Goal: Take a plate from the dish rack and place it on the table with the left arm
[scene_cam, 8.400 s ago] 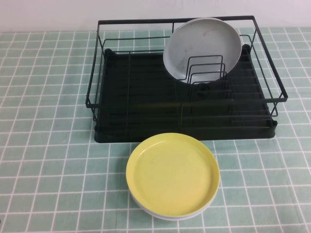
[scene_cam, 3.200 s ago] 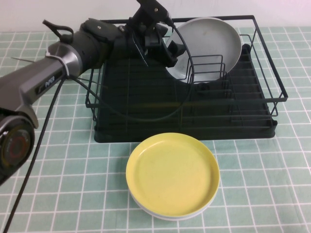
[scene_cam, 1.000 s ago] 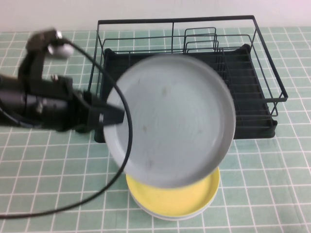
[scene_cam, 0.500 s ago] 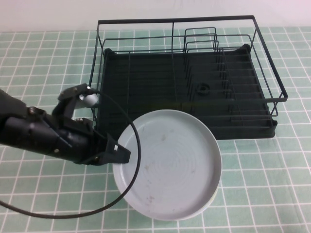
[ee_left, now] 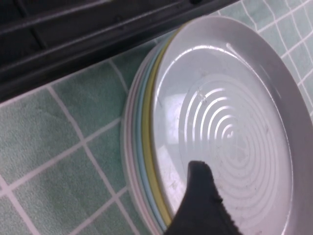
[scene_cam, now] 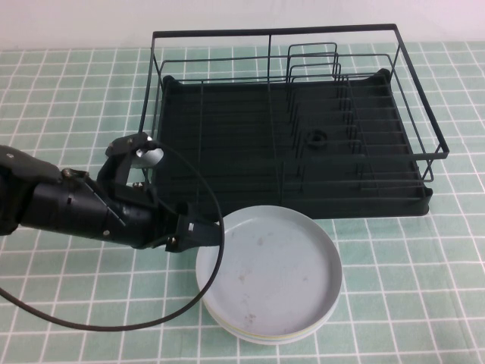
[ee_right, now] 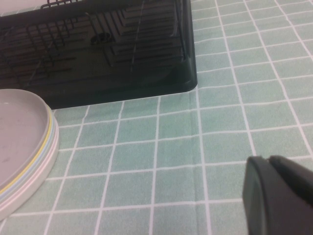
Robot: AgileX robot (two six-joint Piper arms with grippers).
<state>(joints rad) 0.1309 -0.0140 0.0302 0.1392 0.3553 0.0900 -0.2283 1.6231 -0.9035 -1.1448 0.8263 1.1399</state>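
The pale grey plate (scene_cam: 269, 277) lies flat on top of a stack of plates on the tiled table (scene_cam: 76, 91), just in front of the black dish rack (scene_cam: 273, 34). The rack holds no plates. My left gripper (scene_cam: 198, 230) is at the plate's left rim, opening to let it go. In the left wrist view one black finger (ee_left: 200, 196) lies over the plate's face (ee_left: 234, 107); the other finger is hidden. My right gripper (ee_right: 281, 196) is shut and empty, low over the table to the right of the stack, and is out of the high view.
A yellow plate's edge (ee_left: 157, 161) shows under the grey plate, with pale blue and white rims below it. The left arm's black cable (scene_cam: 114, 326) loops over the tiles in front of the arm. The rack's front wall (ee_right: 146, 73) stands close behind the stack.
My left gripper has lowered the grey plate from a tilt onto the stack, covering the yellow plate. The arm moved to the right.
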